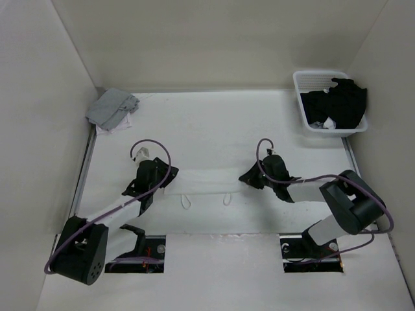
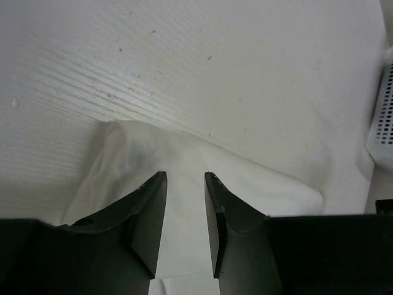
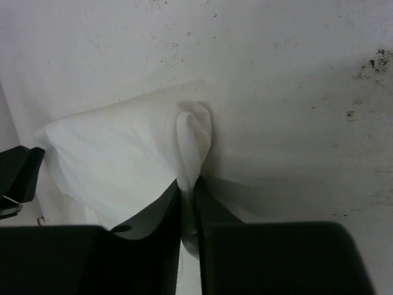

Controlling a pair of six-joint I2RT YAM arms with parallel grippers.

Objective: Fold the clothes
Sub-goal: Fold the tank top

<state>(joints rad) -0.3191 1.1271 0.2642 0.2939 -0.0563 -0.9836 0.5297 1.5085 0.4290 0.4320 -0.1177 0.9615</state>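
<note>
Two black-and-silver robot arms reach in, the left arm (image 1: 110, 210) and the right arm (image 1: 327, 191), one at each end of the single plain white garment (image 1: 204, 183) of thin soft fabric. The garment lies as a long flat strip across the middle of the table.

The left gripper (image 2: 185, 175) sits at the white garment's left end. Its two dark fingers are spread, and the cloth lies flat under the clear gap between them. At the garment's right end the right gripper (image 3: 187, 181) has its fingers pressed nearly together, pinching a raised fold of the fabric.

Well beyond the garment's right end stands one white perforated plastic basket (image 1: 303, 103), with one crumpled black garment (image 1: 338, 103) heaped in it. Well beyond its left end lies one bunched grey garment (image 1: 111, 107). Two thin white string loops (image 1: 186, 201) trail from the white garment's near edge.

On the near side of it are two dark rectangular cut-outs (image 1: 135, 254). The white table (image 1: 214, 123) is lightly speckled with dark marks. Plain off-white walls (image 1: 214, 39) close it in on three sides.
</note>
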